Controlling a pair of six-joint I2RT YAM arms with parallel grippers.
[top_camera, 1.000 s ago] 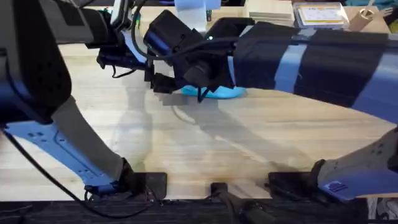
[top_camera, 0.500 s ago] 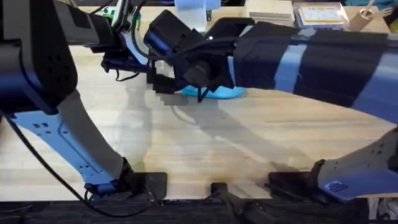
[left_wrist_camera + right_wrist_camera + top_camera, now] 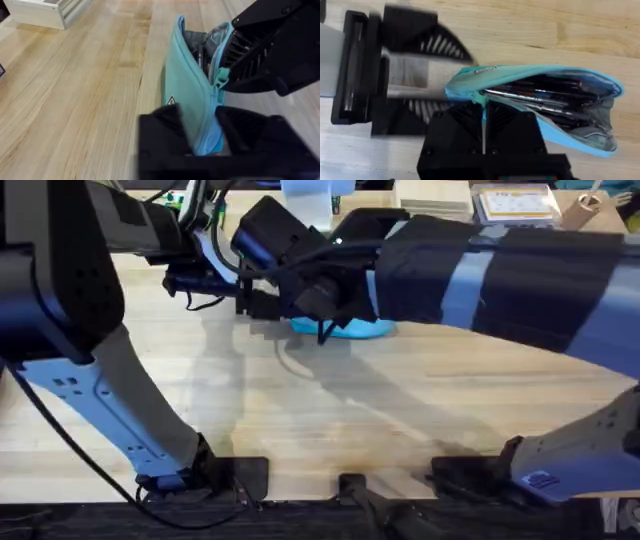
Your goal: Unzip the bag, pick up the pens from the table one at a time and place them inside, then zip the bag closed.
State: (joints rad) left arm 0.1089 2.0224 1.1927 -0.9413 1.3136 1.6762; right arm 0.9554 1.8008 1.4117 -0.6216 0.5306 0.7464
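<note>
Overhead: bag (image 3: 355,329) on surface (image 3: 400,400), far centre, under both arms. Left wrist: left tool (image 3: 202,131) closing on bag end. Right wrist: right tool (image 3: 483,112) pinched shut on zipper pull (image 3: 481,99); bag mouth open, pens (image 3: 540,95) inside

Lighting is even and moderately bright in all views. In the overhead view, the arms cast soft, diffuse shadows on the table (image 3: 330,400) toward the camera, which puts the light source above and behind them. The right arm (image 3: 500,270) rises close under the camera and shows large and blurred. A small blocky patch sits near the bag (image 3: 345,328). In the left wrist view, the near fingers (image 3: 160,140) are out of focus and the wood grain is soft. In the right wrist view, the other arm's gripper (image 3: 405,75) is smeared, and the pens (image 3: 540,95) carry thin highlights
</note>
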